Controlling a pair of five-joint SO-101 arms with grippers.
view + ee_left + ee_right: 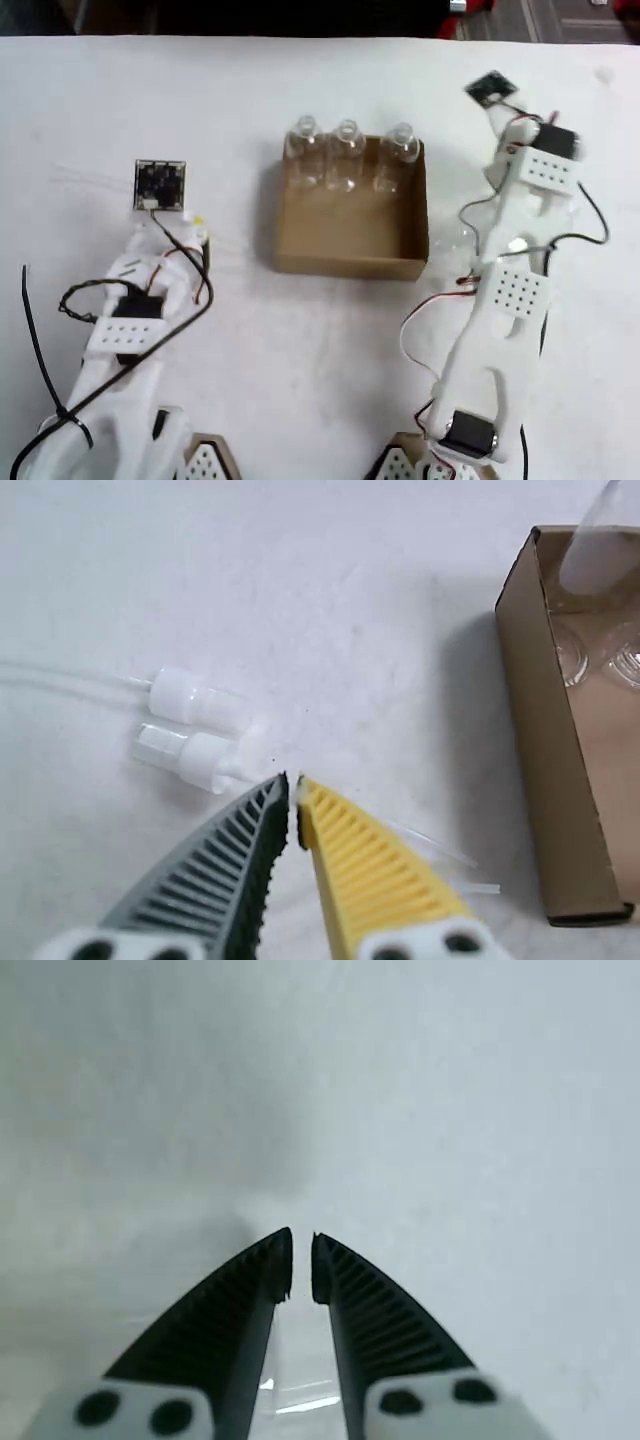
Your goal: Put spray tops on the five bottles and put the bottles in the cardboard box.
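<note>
Surface: a white table (300, 380) carries the whole setup, and its covering looks slightly textured. Beyond the far edge runs a dark strip of floor.

Left gripper (293, 783): one grey finger and one yellow finger, both ribbed, are brought together at the tips with a hairline gap between them. Nothing is clamped between them. The tips sit low over the table, just beside two white spray tops (195, 725). The spray tops lie side by side on the table, left of the cardboard box (350, 265) and apart from it. Thin clear dip tubes trail from the spray tops in opposite directions, one toward the left and one toward the right.

Right gripper (301, 1245): two black ribbed fingers are closed to a thin slit. The tips point at bare table. A clear glint shows in the slit near the finger bases. Whether it is gripped cannot be told.

The left arm (130, 330) lies on the near left of the table. The right arm (510, 300) extends from the near right toward the far right, past the right side of the box.

Container: the cardboard box sits open-topped at mid-table. Three clear bottles (346, 150) stand upright inside it in a row along the far wall, necks open. The near part of the box floor is bare cardboard.
</note>
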